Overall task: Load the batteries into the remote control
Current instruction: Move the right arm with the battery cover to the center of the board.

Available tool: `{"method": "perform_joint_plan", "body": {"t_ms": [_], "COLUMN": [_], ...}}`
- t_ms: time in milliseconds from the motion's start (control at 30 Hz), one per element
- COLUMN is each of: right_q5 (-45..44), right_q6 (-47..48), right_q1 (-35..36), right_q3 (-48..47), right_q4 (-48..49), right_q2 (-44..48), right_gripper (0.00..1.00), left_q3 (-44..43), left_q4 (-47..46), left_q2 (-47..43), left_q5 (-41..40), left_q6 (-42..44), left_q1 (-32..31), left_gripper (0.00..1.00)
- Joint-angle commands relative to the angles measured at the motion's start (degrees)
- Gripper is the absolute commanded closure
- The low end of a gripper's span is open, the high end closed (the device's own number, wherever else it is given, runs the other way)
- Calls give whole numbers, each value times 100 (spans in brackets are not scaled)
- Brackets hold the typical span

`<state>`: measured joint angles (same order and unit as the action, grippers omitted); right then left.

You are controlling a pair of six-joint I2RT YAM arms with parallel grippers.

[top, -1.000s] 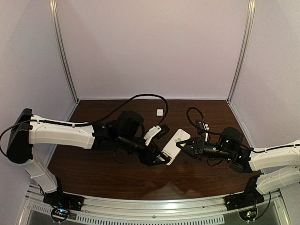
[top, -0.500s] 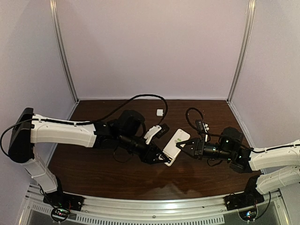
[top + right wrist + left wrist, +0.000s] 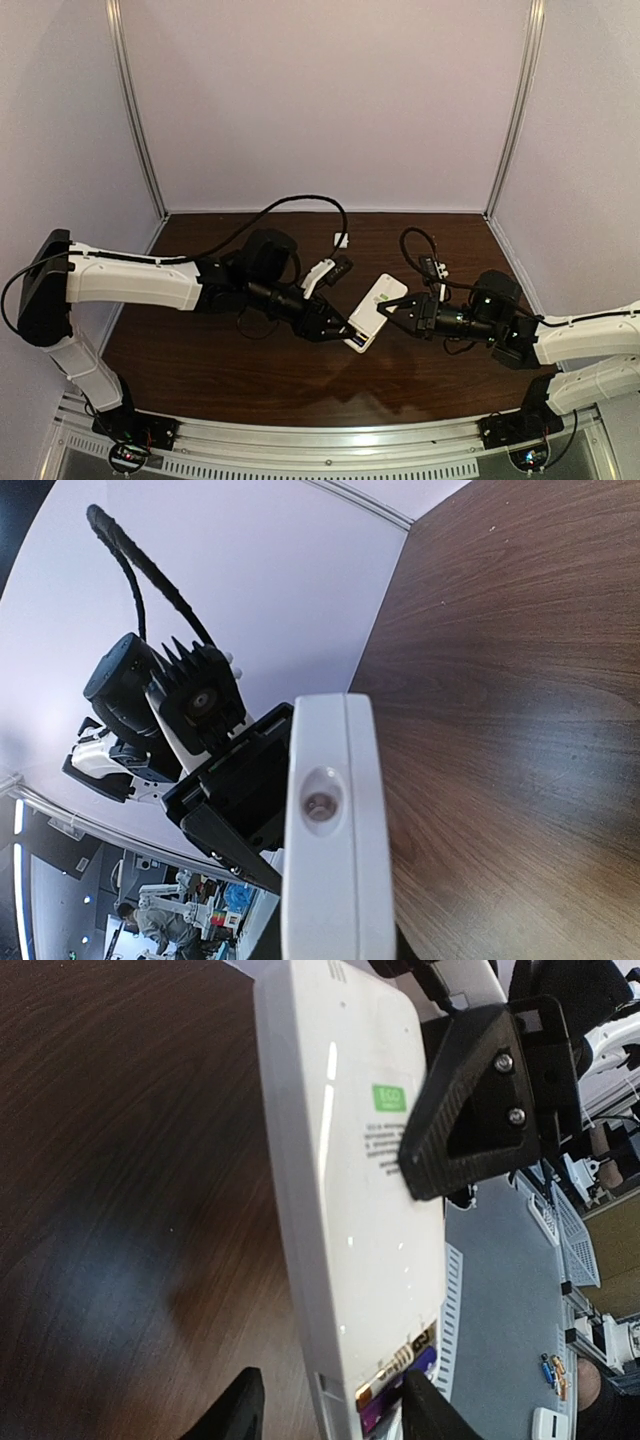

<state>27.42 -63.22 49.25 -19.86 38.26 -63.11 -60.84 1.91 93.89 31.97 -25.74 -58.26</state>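
Holds remote control (image 3: 372,310) clenched in right pincer (image 3: 393,313), one battery (image 3: 395,1418) seemingly seated, loading unfinished; cannot tell left pincer's (image 3: 342,331) grip.

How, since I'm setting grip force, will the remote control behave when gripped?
Probably stiff: the remote control looks straight-edged where the right pincer clamps it. Likely slippery: its glossy white back shows bright reflections. Probably light for its size, judging by the slim plastic shell.

green "ECO" sticker (image 3: 389,1097) on remote control (image 3: 345,1220), smaller print unreadable
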Motion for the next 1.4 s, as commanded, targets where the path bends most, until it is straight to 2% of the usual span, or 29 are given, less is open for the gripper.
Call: {"method": "perform_joint_plan", "body": {"t_ms": [0, 133, 333, 400, 533, 733, 767, 800, 867, 967, 1067, 1267, 1367], "right_q5": [146, 168, 168, 138, 26, 165, 226, 294, 419, 523, 650, 863, 887], "right_q6": [-93, -108, -120, -110, 61, 305, 365, 419, 506, 657, 684, 692, 690], "right_q1": [76, 76, 78, 67, -162, -1125, -1295, -1455, -1723, -1969, -2124, -2296, -2332], "right_q3": [-141, -141, -152, -150, -167, -121, -138, -151, -174, -249, -240, -207, -205], "right_q4": [284, 327, 375, 346, -282, -1454, -1652, -1803, -2013, -2271, -2289, -2171, -2171], "right_q2": [168, 150, 176, 209, 450, 1172, 1253, 1325, 1422, 1491, 1467, 1380, 1423], "right_gripper": [100, 100, 100, 100, 100, 100, 100, 100, 100, 100, 100, 100, 100], "left_q3": [93, 185, 162, 127, -149, -781, -999, -1255, -1854, -2777, -3695, -5546, -6364], "left_q4": [-448, -645, -440, -322, 128, 466, 557, 711, 992, 1429, 1817, 2496, 2736], "left_q2": [-91, -90, -12, -2, -95, -59, 70, 255, 668, 1339, 1951, 3477, 4171], "left_q5": [172, 257, 45, -69, -532, -905, -984, -1088, -1425, -1367, -2094, -2907, -3095], "left_q6": [-115, -282, -231, -124, 265, 681, 741, 826, 1071, 1004, 1135, 1309, 1293], "left_q1": [114, 184, 192, 194, 294, 1160, 1316, 1443, 1611, 1910, 1939, 1946, 1949], "left_gripper": [54, 59, 68, 67, 31, 9, 4, 3, 3, 3, 2, 3, 14]}}
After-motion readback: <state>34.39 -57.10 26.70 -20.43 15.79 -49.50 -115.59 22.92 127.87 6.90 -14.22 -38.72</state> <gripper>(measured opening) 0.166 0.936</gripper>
